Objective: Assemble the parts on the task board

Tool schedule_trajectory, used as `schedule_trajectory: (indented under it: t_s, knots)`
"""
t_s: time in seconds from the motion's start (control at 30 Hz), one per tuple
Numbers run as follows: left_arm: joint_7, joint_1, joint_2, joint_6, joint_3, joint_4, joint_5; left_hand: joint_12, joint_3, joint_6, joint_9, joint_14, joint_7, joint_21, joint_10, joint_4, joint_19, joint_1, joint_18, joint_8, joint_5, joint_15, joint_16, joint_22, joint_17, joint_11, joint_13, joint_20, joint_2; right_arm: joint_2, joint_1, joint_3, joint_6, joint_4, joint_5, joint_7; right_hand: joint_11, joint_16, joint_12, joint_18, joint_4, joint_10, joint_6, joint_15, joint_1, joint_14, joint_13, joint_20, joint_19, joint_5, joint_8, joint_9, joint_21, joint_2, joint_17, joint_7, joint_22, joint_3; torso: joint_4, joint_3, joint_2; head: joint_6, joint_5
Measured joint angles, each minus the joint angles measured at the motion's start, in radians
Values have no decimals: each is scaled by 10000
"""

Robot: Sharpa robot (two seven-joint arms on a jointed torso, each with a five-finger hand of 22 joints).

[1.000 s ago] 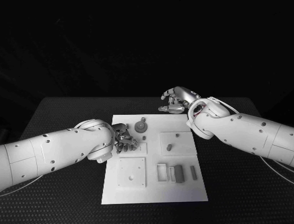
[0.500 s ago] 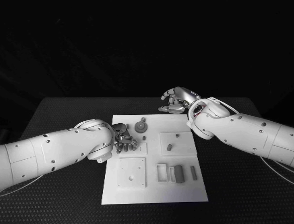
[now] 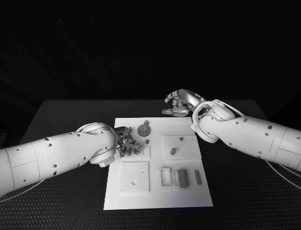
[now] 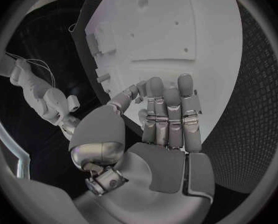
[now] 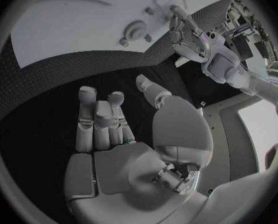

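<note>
Across the black textured table (image 3: pixel 67 120) we see the white rectangular task board (image 3: pixel 161 191) at centre. At nine o'clock our left hand (image 3: pixel 128 142) holds nothing, fingers loosely apart; at one o'clock our right hand (image 3: pixel 181 103) hovers loosely curled, empty. Grey round part (image 5: pixel 136 31) shows in the right wrist view.

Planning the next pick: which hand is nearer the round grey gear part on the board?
Left. The left hand sits just beside the gear part; the right hand hovers past the task board's far edge.
</note>
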Motion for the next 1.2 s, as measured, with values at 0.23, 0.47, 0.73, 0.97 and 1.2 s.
schedule_trajectory:
  t_s: [0.23,0.47,0.73,0.97,1.2]
  knots:
    - [-28,-10,34,40,-9,-62,-2,0,-2,0,8,-34,-1,-6,-2,140,0,-44,0,0,-75,34,1,0,-42,2,-15,1,-135,1,0,0,10,2,12,3,0,0,0,0,27,0,-26,0,0,0,-11,14,-14,0,0,-1,0,0,-10,26,0,-27,1,-6,0,-7,-8]
    - [-127,-31,35,136,-29,-101,-13,0,-8,-1,3,-35,-2,-66,-2,189,0,-10,0,0,-115,34,8,0,-53,1,-25,2,-169,0,0,0,22,3,32,9,0,0,0,-1,27,0,-25,0,0,0,-11,15,-14,0,0,-1,0,0,-10,25,0,-27,1,-5,0,-13,-9]
    - [-158,-29,37,196,-25,-102,-13,0,-2,-1,20,-35,-3,-66,-2,195,0,74,0,-38,40,35,57,35,-104,1,-36,3,-83,-8,0,0,42,9,55,14,0,0,0,0,54,0,-24,0,0,0,-11,16,-14,0,0,-2,0,0,-9,24,0,-1,1,-3,0,-17,-10]
    - [-158,-29,41,201,-24,-103,-9,0,-67,-4,39,-55,-6,-81,-1,261,-1,103,0,-49,-521,15,164,71,-185,1,-65,5,-54,-17,0,0,55,13,67,15,0,0,0,0,54,0,-22,0,0,0,-10,16,-14,0,0,-2,0,0,-9,22,0,0,6,-7,-2,-22,-15]
    - [-144,-45,-51,188,-35,-81,0,0,-613,-18,66,-126,-20,-211,-1,962,-14,-747,0,-105,-1647,19,211,70,-304,1,-104,19,-952,-16,0,0,58,-16,73,17,0,0,0,0,81,0,-20,0,0,0,-20,17,-14,0,0,-2,0,0,-8,20,0,-27,6,-12,-8,-4,-3]
